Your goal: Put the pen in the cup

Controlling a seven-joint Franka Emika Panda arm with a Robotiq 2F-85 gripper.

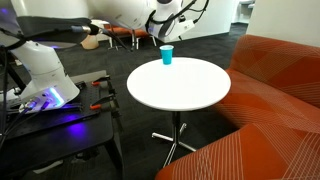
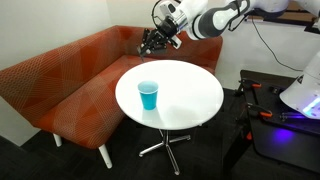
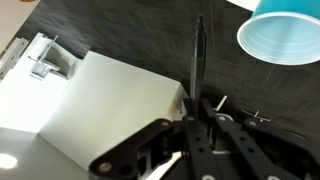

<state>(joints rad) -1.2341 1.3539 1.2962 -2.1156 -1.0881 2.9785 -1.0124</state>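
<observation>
The small blue cup [image 1: 166, 56] [image 2: 148, 95] stands upright on the round white table [image 1: 185, 90] [image 2: 185, 95], near its rim. My gripper [image 1: 164, 27] [image 2: 156, 41] hangs in the air above the table's edge, higher than the cup. In the wrist view the gripper [image 3: 195, 106] is shut on the pen [image 3: 197, 55], a thin dark stick pointing straight out from between the fingers. The cup's open mouth [image 3: 283, 34] shows to the right of the pen tip, apart from it. The pen is hard to make out in the first exterior view.
An orange sofa [image 1: 285, 95] [image 2: 70, 80] curves round one side of the table. A black cart [image 1: 55, 125] [image 2: 285, 130] with a white robot base and purple light stands on the other side. A pale wall stands in the background beyond the dark carpet.
</observation>
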